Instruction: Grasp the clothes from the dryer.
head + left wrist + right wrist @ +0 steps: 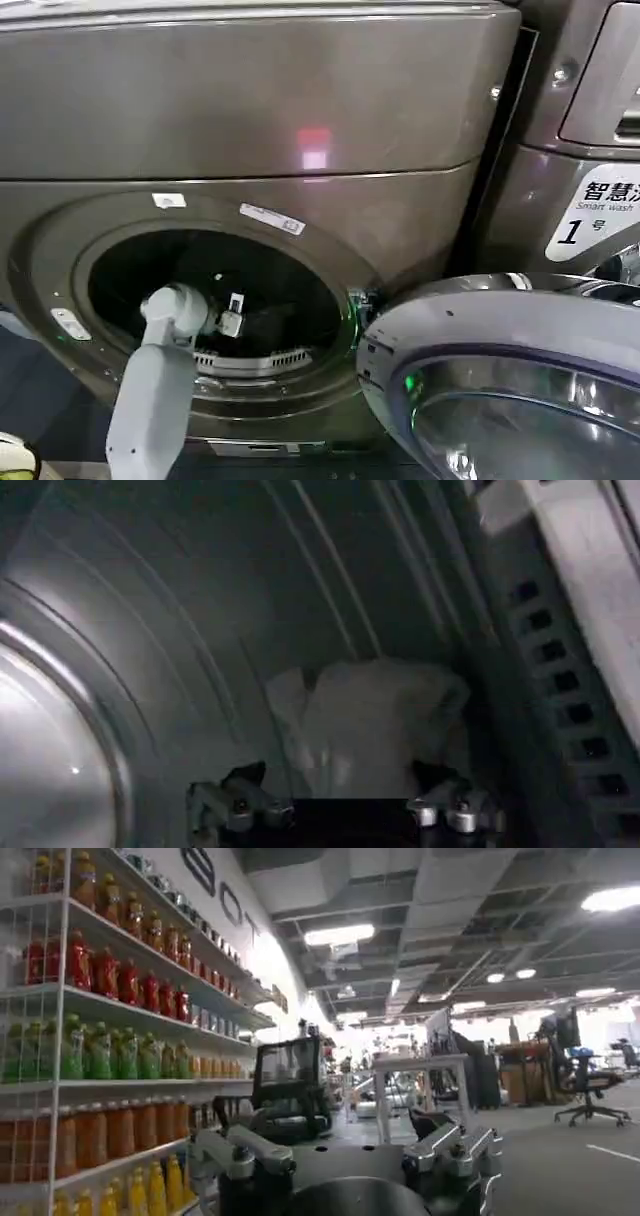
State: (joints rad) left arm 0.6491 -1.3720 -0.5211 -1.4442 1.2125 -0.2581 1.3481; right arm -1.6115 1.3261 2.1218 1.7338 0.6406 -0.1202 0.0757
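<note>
At far left of the head view, a scrap of yellow-green cloth (12,458) sits at the bottom corner. Beside it my left arm (150,400) rises pale grey and reaches through the round port of the dryer (250,110), a bronze-grey front-loader whose dark drum mouth takes up the middle of the scene. My left gripper (345,805) is inside the drum; in the left wrist view its jaws stand spread, one fingertip (235,800) on each side of the lower edge, with nothing pinched between them. Just beyond the jaws, lying on the ribbed drum wall, is the clothes (375,725), a small soft bundle that looks pale under the wrist light; whether the fingertips touch it I cannot tell. A slotted grille (252,360) lines the lower lip of the port.

Further right, the grey-rimmed glass porthole door (510,390) hangs swung open, wide of the port. Above it, at the right edge, a white sticker (595,215) carries a "1" on the neighbouring panel.

My right gripper (345,1163) is away from the machine, pointed into a large room: its jaws are spread and hold nothing. Shelves of coloured drink bottles (90,1048) stand along one side of that view, and a white table (420,1083) and an office chair (585,1078) farther back.
</note>
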